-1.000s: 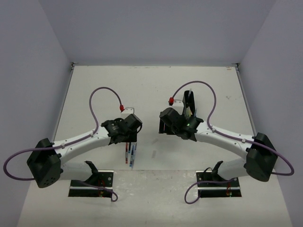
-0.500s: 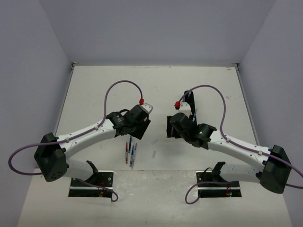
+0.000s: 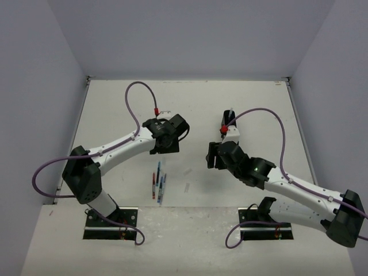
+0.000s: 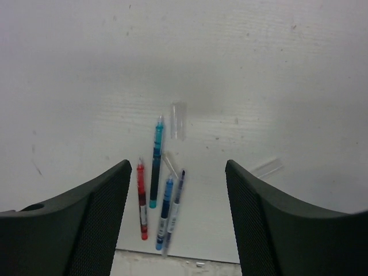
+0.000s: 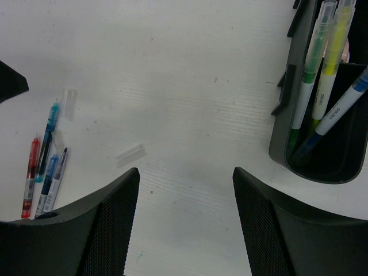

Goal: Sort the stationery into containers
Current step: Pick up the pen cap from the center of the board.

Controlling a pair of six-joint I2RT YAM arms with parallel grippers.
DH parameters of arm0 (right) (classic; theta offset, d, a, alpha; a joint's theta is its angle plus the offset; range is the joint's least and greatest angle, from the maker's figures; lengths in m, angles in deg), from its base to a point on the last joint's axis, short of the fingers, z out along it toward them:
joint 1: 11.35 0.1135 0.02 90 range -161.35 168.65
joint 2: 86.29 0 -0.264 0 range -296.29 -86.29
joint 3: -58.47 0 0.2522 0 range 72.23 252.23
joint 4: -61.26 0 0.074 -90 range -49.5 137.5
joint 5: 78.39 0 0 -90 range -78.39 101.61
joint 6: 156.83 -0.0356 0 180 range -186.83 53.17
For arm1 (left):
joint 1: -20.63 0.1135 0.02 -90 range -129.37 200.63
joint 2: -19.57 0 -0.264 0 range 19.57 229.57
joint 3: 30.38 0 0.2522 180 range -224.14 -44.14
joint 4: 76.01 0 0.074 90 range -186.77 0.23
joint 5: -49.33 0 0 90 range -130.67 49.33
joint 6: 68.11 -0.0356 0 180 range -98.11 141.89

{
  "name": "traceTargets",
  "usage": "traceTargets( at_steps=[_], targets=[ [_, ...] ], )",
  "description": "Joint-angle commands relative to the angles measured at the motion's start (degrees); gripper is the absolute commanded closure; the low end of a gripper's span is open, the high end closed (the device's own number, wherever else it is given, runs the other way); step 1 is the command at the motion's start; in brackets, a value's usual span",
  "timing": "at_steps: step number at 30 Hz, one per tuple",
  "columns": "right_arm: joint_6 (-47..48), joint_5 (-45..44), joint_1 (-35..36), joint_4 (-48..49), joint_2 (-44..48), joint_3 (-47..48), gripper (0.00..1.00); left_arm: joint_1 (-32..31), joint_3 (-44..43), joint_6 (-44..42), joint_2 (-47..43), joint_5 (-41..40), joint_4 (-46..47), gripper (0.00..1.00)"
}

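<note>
- My left hand (image 4: 177,172) is spread and empty; four pens (image 4: 156,164) lie on the tabletop (image 4: 259,69), nearer than it.
- My right hand (image 5: 185,178) is spread and empty, with the tray (image 5: 279,132) on its far side.

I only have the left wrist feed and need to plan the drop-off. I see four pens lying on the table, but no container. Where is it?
Observer: In the top view, the black organiser sits right of the middle of the table.
Operator: Is anything in it already?
Observer: Yes. The right wrist view shows two yellow-green markers and a white pen with a blue end leaning in it.
Operator: Is the right hand carrying something?
Observer: No. The right hand has its jaws open with nothing between them.
</note>
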Motion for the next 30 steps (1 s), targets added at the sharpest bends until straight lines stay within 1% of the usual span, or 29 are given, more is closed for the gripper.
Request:
traceTargets(
  at_steps=[1,3,6,10,12,14,16,19,25,28,30],
  targets=[
    [0.7,-2.4,-0.4,3.9,3.3,-1.8,0.34,0.0,0.7,30.5,2.5,2.1,-12.0,0.32],
    [0.7,-2.3,-0.5,3.9,4.2,-2.4,0.34,-0.1,0.9,35.0,4.1,5.2,-12.3,0.33],
    [0.7,-1.8,-0.5,4.7,6.4,-4.0,0.34,-0.1,0.4,37.6,5.9,6.7,-13.3,0.38],
    [0.7,-1.8,-0.6,5.2,8.9,-5.4,0.35,-0.1,-0.4,33.6,5.6,5.7,-11.6,0.38],
    [0.5,-1.6,-0.7,5.7,9.8,-6.0,0.36,0.0,0.1,33.8,4.4,3.9,-12.6,0.4],
    [0.5,-1.6,-0.6,6.0,10.3,-6.4,0.36,0.0,1.9,35.1,3.5,3.8,-12.1,0.46],
    [0.3,-1.6,-0.6,6.2,11.1,-6.8,0.37,-0.1,4.6,35.7,2.3,4.8,-9.5,0.51],
    [0.5,-1.1,-0.7,6.4,11.7,-7.1,0.37,0.0,6.8,34.5,3.5,6.5,-4.9,0.55],
    [0.7,-0.3,-0.7,6.7,11.0,-6.9,0.38,-0.1,6.1,33.7,7.9,6.6,-3.7,0.61],
    [0.9,0.5,-0.6,6.8,10.5,-6.7,0.38,0.1,7.6,33.9,8.4,6.4,-1.5,0.72],
    [1.0,0.6,-0.6,6.8,10.3,-6.7,0.38,0.1,8.1,34.0,8.7,6.1,-1.0,0.76]
  ],
)
